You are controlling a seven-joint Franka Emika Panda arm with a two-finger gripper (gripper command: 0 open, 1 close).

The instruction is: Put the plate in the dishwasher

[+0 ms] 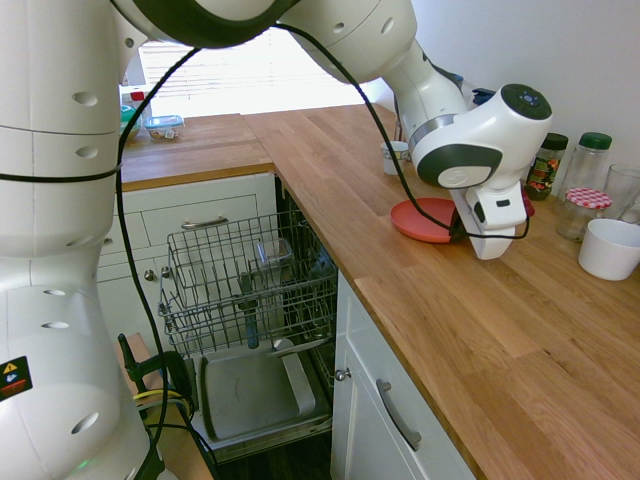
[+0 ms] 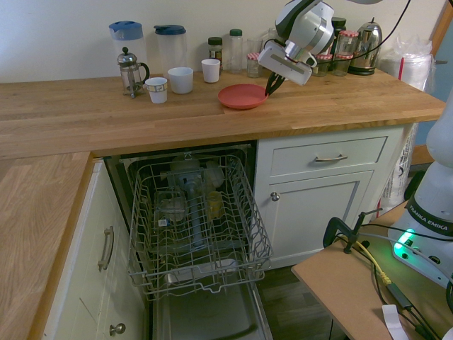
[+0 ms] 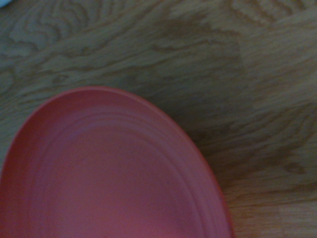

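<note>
The red plate is on the wooden surface, not far from its back edge and above the white cupboard with the drawer. The white arm's tool comes down at a slant onto the plate's rim, on the side away from the cups. Its fingers are pinched together on that rim, so the tool is holding the plate. In the first outside view the tool's end meets the plate at its edge, and the plate looks tipped up a little on that side. The wrist view shows the plate big and blurry over the wood grain. The dishwasher is under the surface, near the corner where the two wooden tops meet. Its door is folded down flat and its grey wire rack is pulled out, with a few things standing in it. Along the back edge of the surface stand two white mugs, a white bowl, a glass coffee press, two jugs with blue lids, some jars and a shiny kettle. The plate is well apart from the dishwasher rack.
</note>
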